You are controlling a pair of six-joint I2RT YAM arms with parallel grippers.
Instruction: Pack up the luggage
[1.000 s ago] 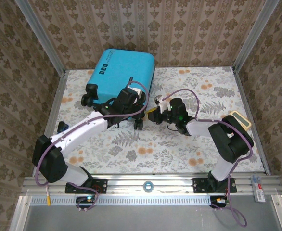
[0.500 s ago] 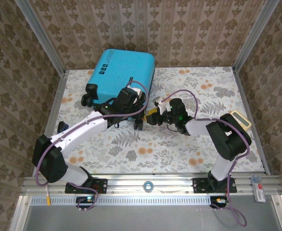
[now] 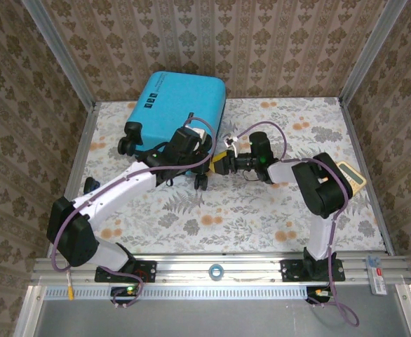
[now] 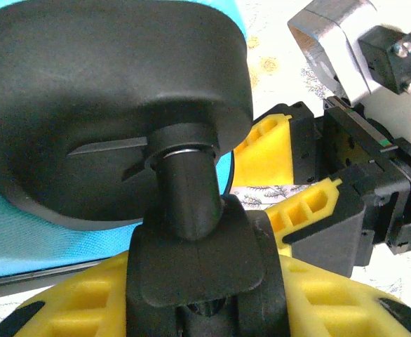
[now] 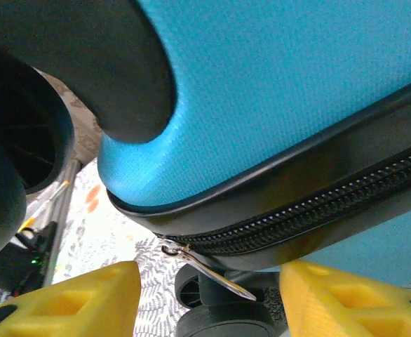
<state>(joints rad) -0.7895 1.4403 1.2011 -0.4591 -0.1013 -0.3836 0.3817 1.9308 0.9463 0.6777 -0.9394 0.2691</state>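
Right claw [image 5: 212, 298] advanced, luggage [image 5: 297, 91] zipper [image 5: 318, 210] ahead (jaws parted)

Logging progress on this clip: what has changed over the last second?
The right gripper slid left to the suitcase corner and opened, its fingers now straddling the zipper pull. The left gripper stays clamped at a spinner wheel; the suitcase hasn't moved.

Left arm: stretched from the table's [image 3: 275, 210] near edge toward the luggage.
Left claw [image 4: 205, 302]: clamped on a wheel of the luggage [image 3: 181, 98].
Right arm: bent at the elbow, forearm turned leftward.
Right claw [image 5: 209, 295]: held open, fingers parted.
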